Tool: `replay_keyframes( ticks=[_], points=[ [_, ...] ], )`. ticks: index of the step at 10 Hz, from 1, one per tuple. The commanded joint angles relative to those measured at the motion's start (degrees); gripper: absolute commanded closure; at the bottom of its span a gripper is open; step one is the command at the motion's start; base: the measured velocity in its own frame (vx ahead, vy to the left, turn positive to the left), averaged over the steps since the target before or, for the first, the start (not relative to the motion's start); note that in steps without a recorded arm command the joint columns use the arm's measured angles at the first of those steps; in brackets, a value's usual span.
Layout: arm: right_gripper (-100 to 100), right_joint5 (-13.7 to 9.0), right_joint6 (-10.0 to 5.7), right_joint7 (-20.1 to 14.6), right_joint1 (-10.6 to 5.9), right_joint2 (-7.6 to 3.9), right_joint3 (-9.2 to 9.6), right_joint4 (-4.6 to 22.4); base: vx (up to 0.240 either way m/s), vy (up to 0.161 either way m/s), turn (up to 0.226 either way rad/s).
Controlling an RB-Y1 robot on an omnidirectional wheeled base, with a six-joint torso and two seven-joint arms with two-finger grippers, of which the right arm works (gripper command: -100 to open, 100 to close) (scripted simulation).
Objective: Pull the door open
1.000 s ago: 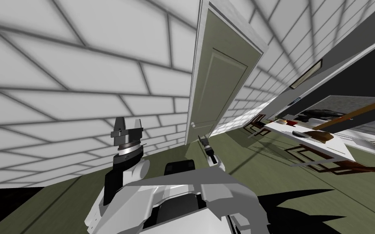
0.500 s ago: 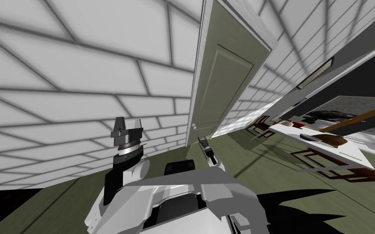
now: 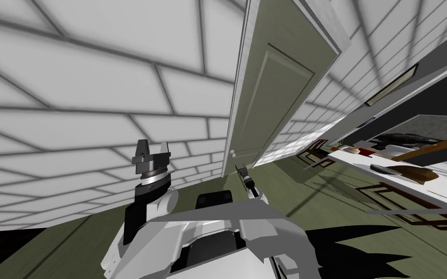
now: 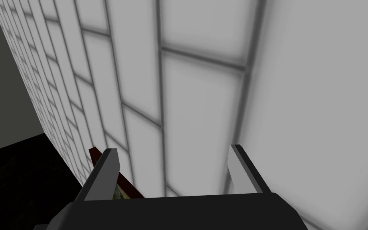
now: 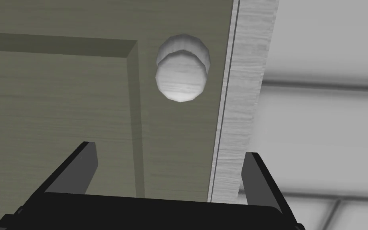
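An olive-green panelled door [image 3: 276, 97] stands shut in a pale frame [image 3: 234, 116] in the tiled wall ahead. Its round white knob [image 3: 232, 153] sits close to the frame edge. In the right wrist view the knob [image 5: 182, 71] lies ahead of my open right gripper [image 5: 167, 159], a short gap off, beside the frame strip [image 5: 239, 104]. In the head view the right gripper [image 3: 241, 170] points at the door just below the knob. My left gripper [image 3: 152, 156] is raised to the left of the door; its fingers [image 4: 105, 167] stand open and empty.
A white table [image 3: 392, 179] with dishes and dark wooden chairs [image 3: 319, 152] stands to the right on the green floor. The white tiled wall [image 3: 96, 97] runs along the left. A black area [image 3: 4, 242] lies at the lower left.
I have moved closer to the door: it has grown larger in the head view and the table has slid to the right. Both arms keep their pose.
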Motion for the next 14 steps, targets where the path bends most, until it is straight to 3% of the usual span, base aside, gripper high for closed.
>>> replay_keyframes(
  ticks=[1,6,8,11,12,13,14],
  points=[
    [-100,0.0,0.0,0.0,0.0,0.0,0.0,0.0,0.049,-0.005,0.007],
    [-100,-2.46,-3.0,-0.31,0.81,-2.99,-3.68,3.9,0.168,0.074,0.165],
    [-100,-2.72,-3.3,-0.36,0.9,-3.3,-4.06,4.29,0.112,0.036,0.063],
    [-100,-4.06,-4.85,-0.63,1.37,-4.9,-6.02,6.29,0.172,0.028,0.154],
    [-100,-3.75,-4.13,-0.66,1.81,-4.39,-5.59,4.81,0.081,0.0,0.013],
    [100,-3.75,-4.13,-0.66,1.81,-4.39,-5.59,4.81,-0.011,-0.004,-0.024],
    [100,-3.75,-4.13,-0.66,1.81,-4.39,-5.59,4.81,-0.025,-0.013,-0.006]
  ],
)
